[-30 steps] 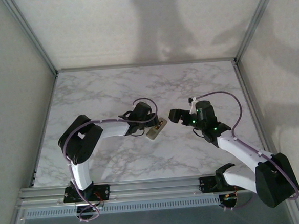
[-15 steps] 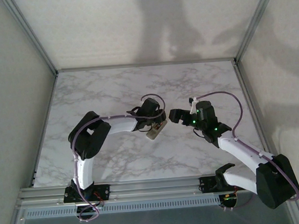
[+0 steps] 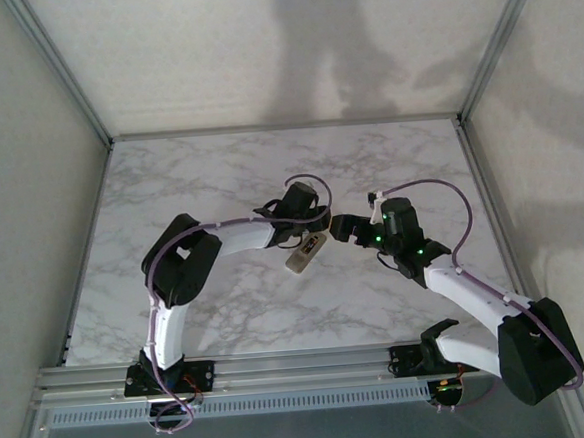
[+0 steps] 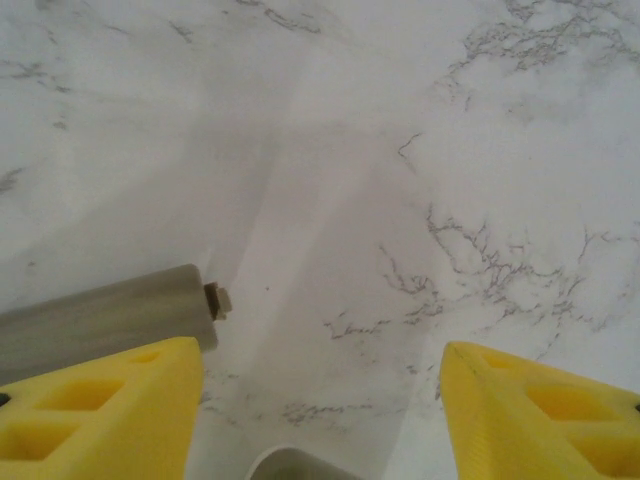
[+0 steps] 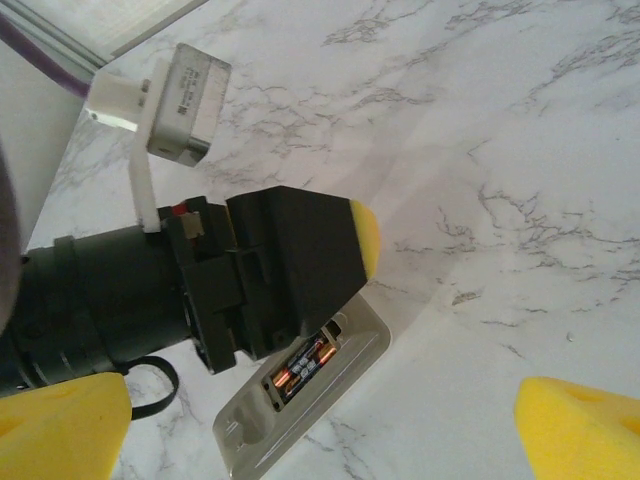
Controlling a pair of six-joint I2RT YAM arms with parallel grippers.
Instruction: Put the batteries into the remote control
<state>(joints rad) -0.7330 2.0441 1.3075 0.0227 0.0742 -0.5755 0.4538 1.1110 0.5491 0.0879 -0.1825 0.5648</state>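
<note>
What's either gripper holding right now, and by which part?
Nothing clamped. Left gripper is open, what looks like the battery cover beside one finger only, not between them. Right gripper is open and empty.

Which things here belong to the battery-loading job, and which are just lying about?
Job: remote control, compartment open; grey nubbed piece, likely the battery cover, beside left gripper.
Just there: marble table; aluminium frame rail.

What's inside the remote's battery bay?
What look like the two batteries, dark with orange ends, lie in the open bay of the remote. The left gripper hangs over the bay's far end, so anything there is covered.
</note>
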